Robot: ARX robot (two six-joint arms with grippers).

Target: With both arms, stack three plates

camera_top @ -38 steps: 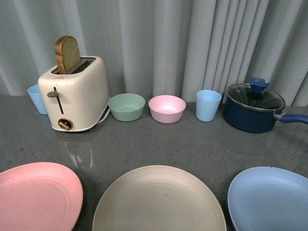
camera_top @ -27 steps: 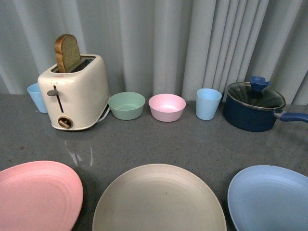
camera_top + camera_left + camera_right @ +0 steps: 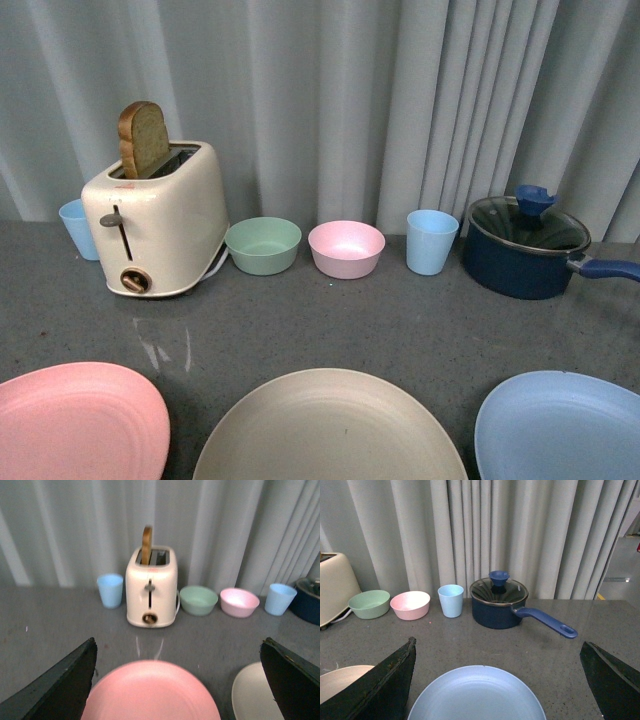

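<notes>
Along the near edge of the bench [image 3: 400, 320] we see the pink plate [image 3: 80, 420] at the left, the beige plate [image 3: 330, 425] mid, the blue plate [image 3: 560, 425] at the right, none touching. Our left tool [image 3: 177, 642] and right tool [image 3: 497, 645] both gape wide, empty

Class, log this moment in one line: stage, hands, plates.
stage: before grasp | left hand: open, facing pink plate | right hand: open, facing blue plate | beige plate: between them | stack: not begun
</notes>
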